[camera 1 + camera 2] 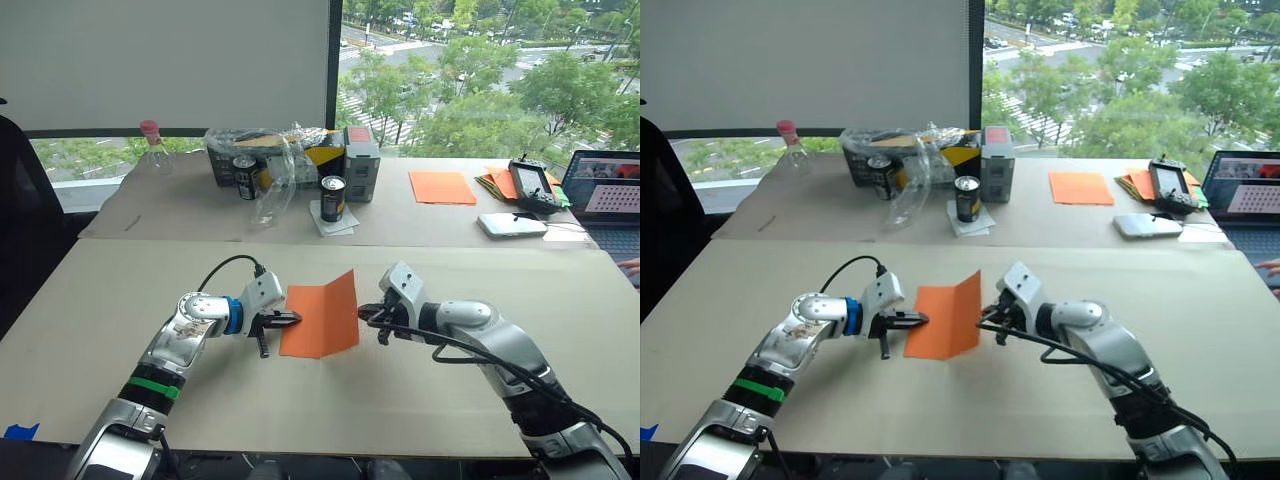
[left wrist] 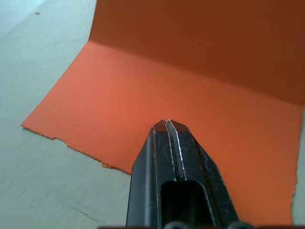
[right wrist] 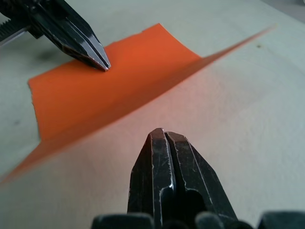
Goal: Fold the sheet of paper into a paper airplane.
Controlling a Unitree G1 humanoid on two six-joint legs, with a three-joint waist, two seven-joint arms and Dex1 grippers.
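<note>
The thin bright-orange sheet of paper (image 1: 320, 318) lies mid-desk on the pale cardboard-covered desk (image 1: 120, 300), half flat and half raised along its centre crease. The left arm reaches in low with bent elbow, its left claw (image 1: 290, 319) pressed together, tips resting on the flat half. The right arm angles inward opposite, its right claw (image 1: 366, 315) together too, just beside the raised edge.

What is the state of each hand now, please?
Left hand: closed, holds nothing, its tip is pressing on the flat half of the paper.
Right hand: closed, empty, beside the raised half.
</note>
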